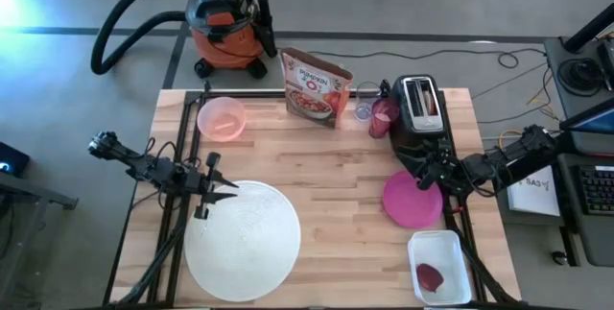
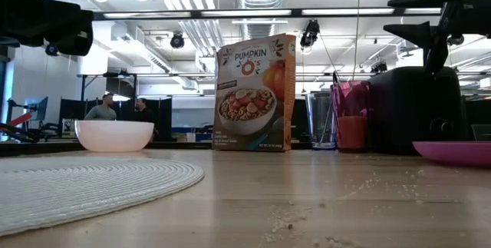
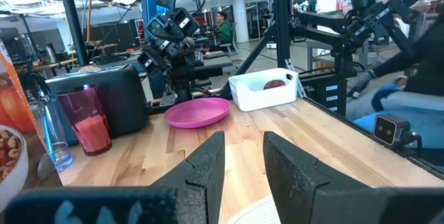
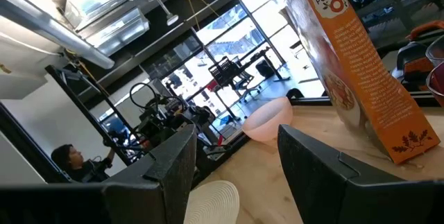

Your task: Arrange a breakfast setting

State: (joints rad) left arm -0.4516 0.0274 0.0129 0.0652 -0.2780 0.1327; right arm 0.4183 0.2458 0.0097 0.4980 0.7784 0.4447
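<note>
A large white round placemat (image 1: 242, 241), ribbed, lies just beside the left hand (image 1: 223, 187), fingers parted, empty. The right hand (image 1: 423, 178), open, hovers at the magenta plate (image 1: 411, 201).

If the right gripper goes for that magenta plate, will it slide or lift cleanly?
The magenta plate looks thin and shallow, so probably light. Its low rim sits near the smooth wooden table, so it may slide before the fingers get under.
</note>
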